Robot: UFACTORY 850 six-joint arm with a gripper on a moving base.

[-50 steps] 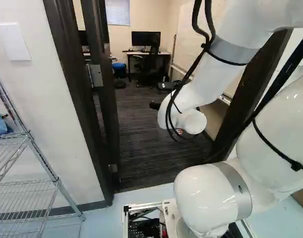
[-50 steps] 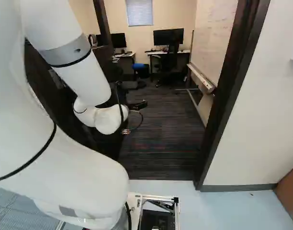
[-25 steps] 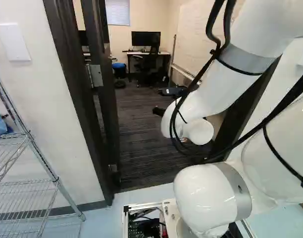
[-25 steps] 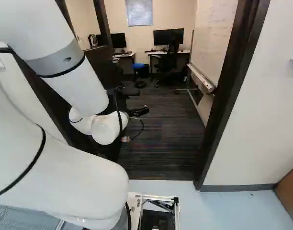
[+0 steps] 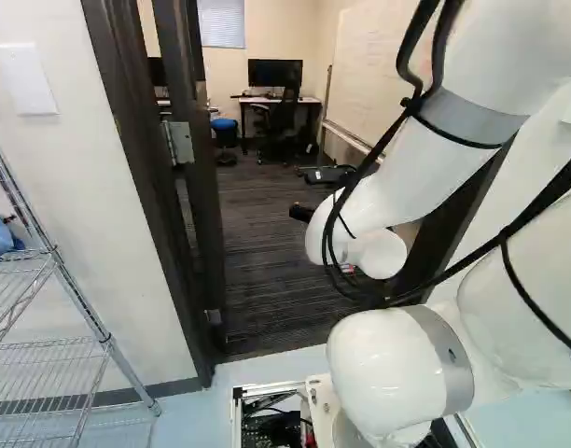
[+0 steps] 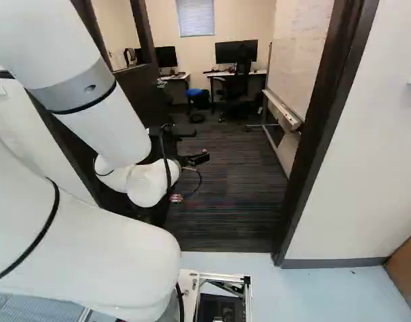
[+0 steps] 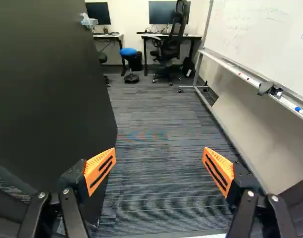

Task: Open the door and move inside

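Looking in, I see dark striped carpet point(image 7: 156, 168) running past the open door point(image 7: 47, 89). Beyond the door are a blue stool point(image 7: 128, 51) and a desk point(image 7: 195, 36) with a monitor point(image 7: 158, 14), a black chair point(image 7: 170, 49) partly blocking it. Across the carpet from the door, a wheeled whiteboard point(image 7: 270, 39) narrows the passage. The gripper point(image 6: 199, 147), fingers spread wide, hangs near the door.

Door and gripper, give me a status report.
Gripper open, nothing held. Door standing open. Whiteboard beside the way in, opposite the door.
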